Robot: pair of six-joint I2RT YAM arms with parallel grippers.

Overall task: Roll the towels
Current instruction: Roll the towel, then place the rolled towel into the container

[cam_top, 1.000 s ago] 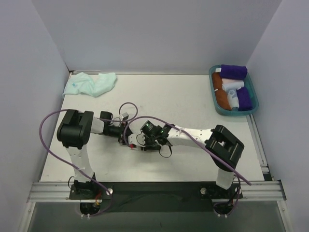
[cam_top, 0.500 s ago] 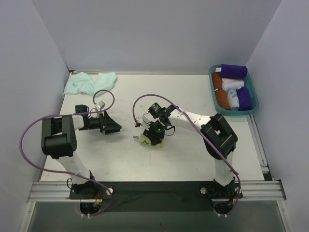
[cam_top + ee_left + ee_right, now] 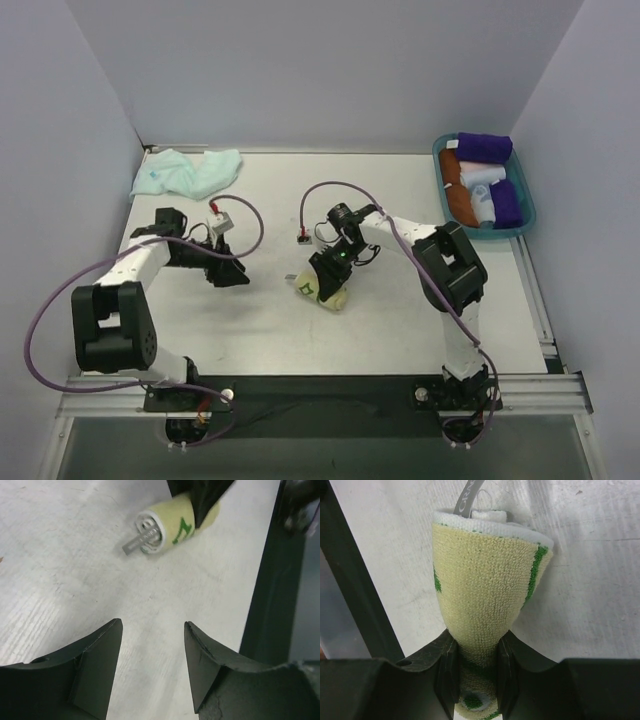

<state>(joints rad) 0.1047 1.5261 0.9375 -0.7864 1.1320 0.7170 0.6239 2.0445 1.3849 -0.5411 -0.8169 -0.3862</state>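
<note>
Fingers [image 3: 447, 666] of the right gripper [image 3: 476, 652] are pinching the yellow towel [image 3: 487, 595] narrowly at one end, and the soft cloth is bulging out wider beyond the grip. The towel is rolled into a tight bundle with green marks showing on its outer layer. A white inner edge and a small grey tag [image 3: 468, 494] are sticking out of the far end. From above, this roll is lying near the middle of the table [image 3: 280, 345], a little toward the near edge, with the right arm reaching in over it from the right.

The left gripper [image 3: 236, 277] is hovering low over the table just to the left of the roll, apart from it. Its fingers [image 3: 95, 665] are standing wide with only bare tabletop between them. In the left wrist view they are pointing toward the open end of the roll, where the tag is poking out.

The mint towel [image 3: 190, 172] is lying crumpled and unrolled in the far left corner of the table, well apart from both arms.

A teal tray [image 3: 487, 236] is sitting at the far right edge. It is holding purple rolls [image 3: 484, 147], an orange roll [image 3: 455, 195] and a white roll [image 3: 482, 192] packed side by side.
</note>
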